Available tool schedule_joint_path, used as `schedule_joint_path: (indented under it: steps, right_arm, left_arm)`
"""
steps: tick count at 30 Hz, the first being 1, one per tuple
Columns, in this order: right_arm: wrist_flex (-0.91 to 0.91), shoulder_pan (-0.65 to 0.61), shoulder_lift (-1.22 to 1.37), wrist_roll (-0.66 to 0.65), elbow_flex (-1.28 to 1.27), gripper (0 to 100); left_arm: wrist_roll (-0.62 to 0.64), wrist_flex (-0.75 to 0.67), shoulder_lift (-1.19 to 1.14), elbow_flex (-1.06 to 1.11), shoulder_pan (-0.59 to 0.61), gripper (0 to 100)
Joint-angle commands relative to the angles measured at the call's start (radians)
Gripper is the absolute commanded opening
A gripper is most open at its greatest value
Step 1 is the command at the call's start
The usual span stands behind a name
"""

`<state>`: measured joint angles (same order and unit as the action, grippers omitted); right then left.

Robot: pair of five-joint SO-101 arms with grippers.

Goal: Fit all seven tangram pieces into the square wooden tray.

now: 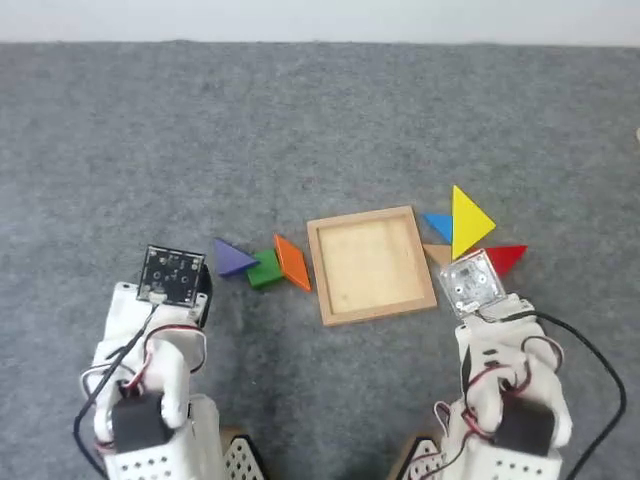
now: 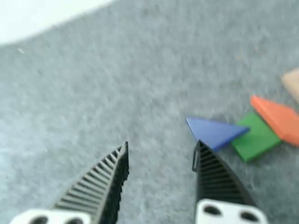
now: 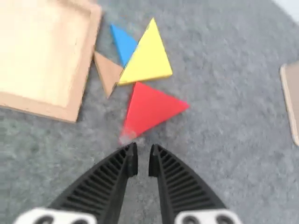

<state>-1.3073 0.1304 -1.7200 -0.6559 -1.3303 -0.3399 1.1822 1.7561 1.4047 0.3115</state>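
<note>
I read the square wooden tray as slightly rotated, with all seven pieces on the tabletop outside it.

High view, left of tray:
- orange parallelogram, long axis along the rim
- green square
- purple triangle, pointing toward the tray

High view, right of tray:
- blue triangle
- yellow triangle
- tan triangle
- red triangle

The left tool is partly open. The right tool shows a narrow gap and holds nothing.

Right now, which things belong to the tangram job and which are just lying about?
Job: square wooden tray; purple triangle; green square; orange parallelogram; blue triangle; yellow triangle; tan wooden triangle; red triangle.
Lying about: pale flat board, apart from the pieces.
</note>
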Motion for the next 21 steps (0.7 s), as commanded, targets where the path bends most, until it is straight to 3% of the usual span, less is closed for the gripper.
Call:
schedule_joint_path:
  steps: [1, 6, 11, 18, 21]
  right_arm:
    - [0.030, -0.012, 0.194, 0.052, 0.130, 6.3]
    - [0.081, -0.013, 0.579, 0.114, 0.358, 6.3]
    - [0.076, -0.012, 0.983, 0.123, 0.580, 6.7]
    - [0.094, 0.065, 1.391, 0.017, 0.795, 29.0]
    - [0.107, 0.085, 1.501, 0.006, 0.864, 31.4]
  left_arm:
    - [-0.006, 0.003, -0.163, -0.128, -0.031, 22]
    - [0.005, 0.038, -0.539, -0.341, -0.078, 22]
    - [0.150, 0.044, -0.931, -0.542, -0.160, 22]
    - [0.224, -0.006, -1.272, -0.644, -0.201, 22]
    - [0.224, -0.100, -1.313, -0.599, -0.190, 22]
